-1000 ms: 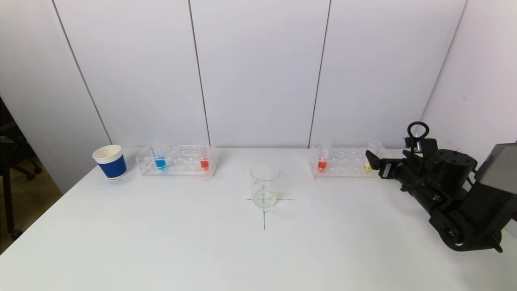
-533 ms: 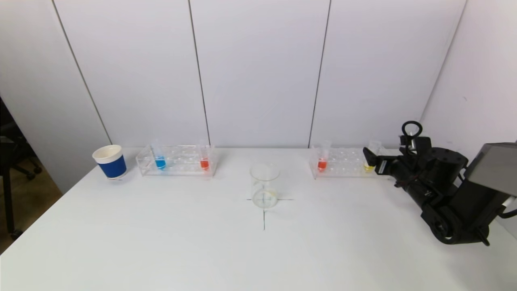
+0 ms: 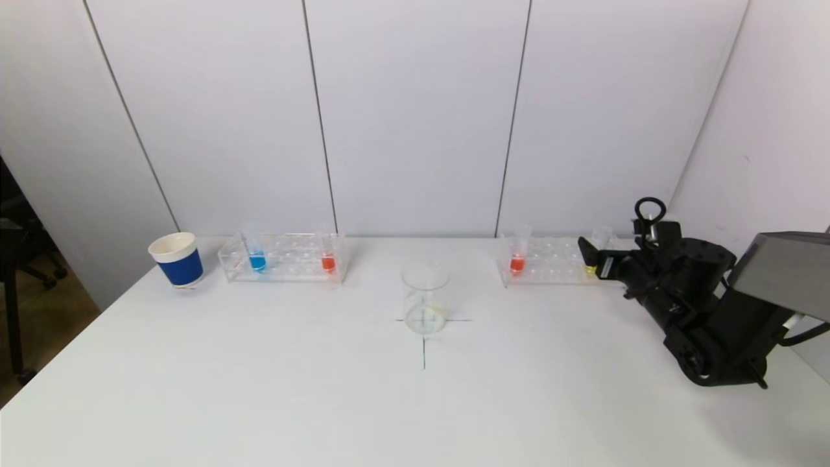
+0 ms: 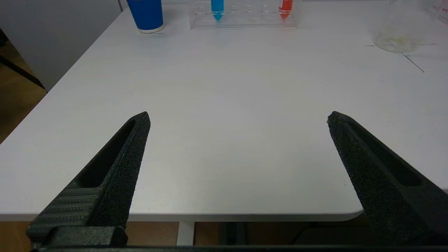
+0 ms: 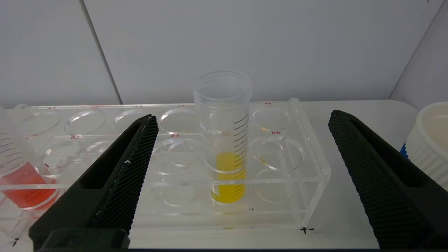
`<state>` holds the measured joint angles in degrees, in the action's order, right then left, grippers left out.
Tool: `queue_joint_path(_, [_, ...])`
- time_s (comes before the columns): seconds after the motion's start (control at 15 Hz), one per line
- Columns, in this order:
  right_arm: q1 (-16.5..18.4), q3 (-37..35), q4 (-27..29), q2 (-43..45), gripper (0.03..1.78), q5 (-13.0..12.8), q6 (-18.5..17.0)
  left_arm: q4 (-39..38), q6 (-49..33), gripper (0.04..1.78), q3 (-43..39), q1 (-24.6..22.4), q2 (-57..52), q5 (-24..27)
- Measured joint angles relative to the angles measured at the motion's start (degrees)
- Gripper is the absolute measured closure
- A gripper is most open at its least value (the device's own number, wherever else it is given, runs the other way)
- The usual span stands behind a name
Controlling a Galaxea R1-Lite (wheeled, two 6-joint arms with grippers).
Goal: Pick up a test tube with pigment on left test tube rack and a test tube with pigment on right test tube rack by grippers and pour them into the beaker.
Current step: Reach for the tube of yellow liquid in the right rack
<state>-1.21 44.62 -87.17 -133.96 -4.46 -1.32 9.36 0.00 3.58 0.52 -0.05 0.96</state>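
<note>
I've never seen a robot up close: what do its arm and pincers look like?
The right arm is chunky matte black with a grey box section, thin cables and a black ring on top. Both the right gripper and the left gripper have two long, tapering black fingers with a rough, dotted texture and slotted sides.

head: high, looking forward and down over the whole bench (image 3: 259, 389) | left wrist: low at the bench's near edge, facing the far left rack (image 4: 245, 14) | right wrist: close on the right rack (image 5: 308, 182) | all share the racks
</note>
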Motion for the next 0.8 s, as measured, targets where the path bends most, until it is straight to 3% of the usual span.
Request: queue_joint_path(0.8, [-0.06,4.08,0.02,-2.73,0.04,0.06,0.50,-0.02,0.00,0.05,0.02,0.00,0.00,0.00])
